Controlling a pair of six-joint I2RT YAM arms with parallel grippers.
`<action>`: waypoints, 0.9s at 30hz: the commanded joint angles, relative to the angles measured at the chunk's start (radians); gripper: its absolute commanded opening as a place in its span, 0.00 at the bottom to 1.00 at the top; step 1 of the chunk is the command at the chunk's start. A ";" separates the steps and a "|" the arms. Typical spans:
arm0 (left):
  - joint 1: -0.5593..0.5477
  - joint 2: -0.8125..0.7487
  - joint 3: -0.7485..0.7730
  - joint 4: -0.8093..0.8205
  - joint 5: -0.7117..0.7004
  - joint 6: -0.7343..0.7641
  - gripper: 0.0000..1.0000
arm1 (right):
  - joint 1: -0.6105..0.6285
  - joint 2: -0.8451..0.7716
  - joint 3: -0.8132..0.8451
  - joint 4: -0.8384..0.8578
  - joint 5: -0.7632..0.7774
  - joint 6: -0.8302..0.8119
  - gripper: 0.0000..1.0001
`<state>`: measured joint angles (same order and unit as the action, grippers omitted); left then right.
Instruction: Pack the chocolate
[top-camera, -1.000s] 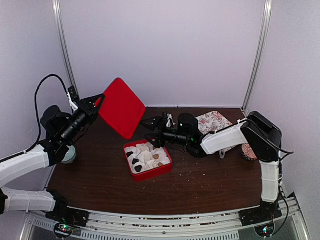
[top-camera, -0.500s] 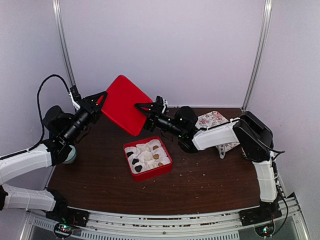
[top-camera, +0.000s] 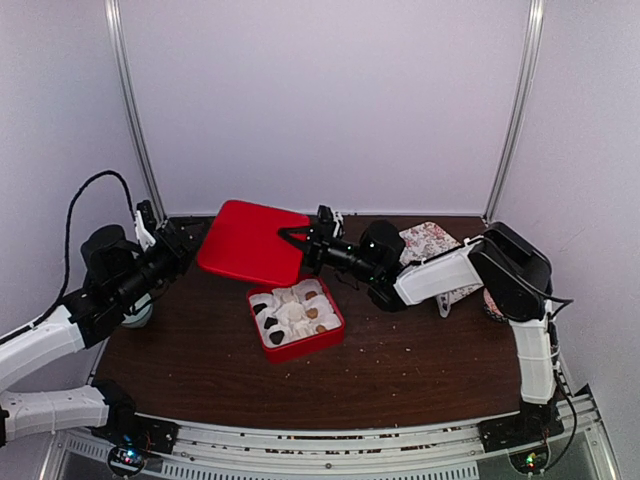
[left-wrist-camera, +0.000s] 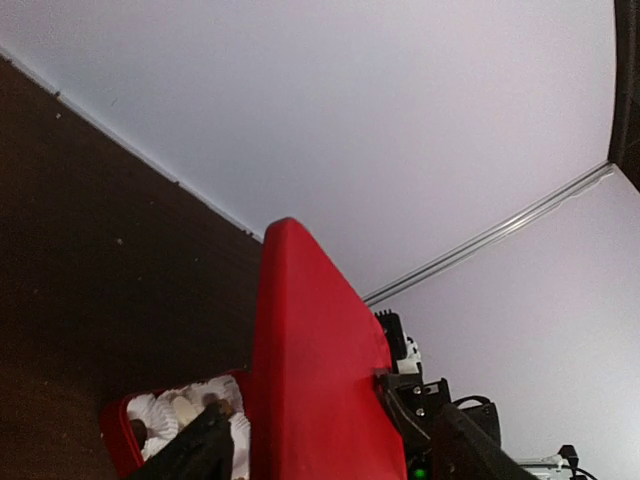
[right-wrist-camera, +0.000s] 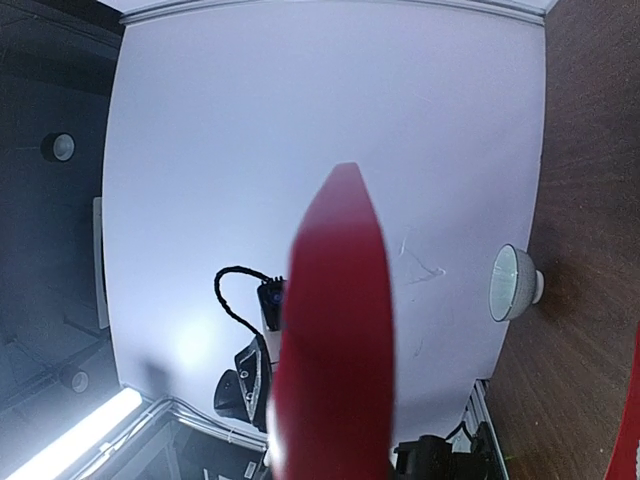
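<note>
The chocolate (top-camera: 275, 337), dark and tan lumps among white paper cups, lies in an open red box (top-camera: 331, 333) at mid-table. The box also shows in the left wrist view, as the red box (left-wrist-camera: 118, 424). A red lid (top-camera: 248, 243) hangs nearly flat above and behind the box. My right gripper (top-camera: 303, 243) is shut on the lid's right edge. My left gripper (top-camera: 186, 238) is open at the lid's left edge. In the left wrist view its fingers (left-wrist-camera: 197, 455) stand wide apart on either side of the red lid (left-wrist-camera: 312, 380). The right wrist view shows the red lid (right-wrist-camera: 335, 330) edge-on, hiding the jaws.
A pale bowl (top-camera: 139, 311) sits by the left arm, and is the same bowl (right-wrist-camera: 514, 283) in the right wrist view. A floral patterned piece (top-camera: 430, 244) and a round pinkish disc (top-camera: 495, 303) lie at the right rear. Crumbs dot the dark table (top-camera: 400, 370).
The lid swung from steeply tilted to nearly flat and moved right. My right gripper rose and shut on its right edge. My left gripper opened, let go and dropped back.
</note>
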<state>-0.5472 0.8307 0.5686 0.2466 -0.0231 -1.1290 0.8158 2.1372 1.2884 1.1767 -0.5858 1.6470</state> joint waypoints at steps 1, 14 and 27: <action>0.003 -0.085 0.008 -0.249 -0.035 0.088 0.78 | -0.041 -0.062 -0.036 0.027 -0.145 0.055 0.09; 0.067 0.040 -0.003 -0.386 0.153 0.151 0.90 | -0.093 -0.094 -0.014 -0.569 -0.482 -0.280 0.07; 0.037 0.267 0.009 -0.300 0.217 0.155 0.78 | -0.144 -0.036 0.293 -1.400 -0.475 -0.853 0.10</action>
<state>-0.4908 1.0435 0.5606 -0.1234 0.1543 -0.9951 0.6861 2.0933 1.5204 -0.0566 -1.0279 0.9363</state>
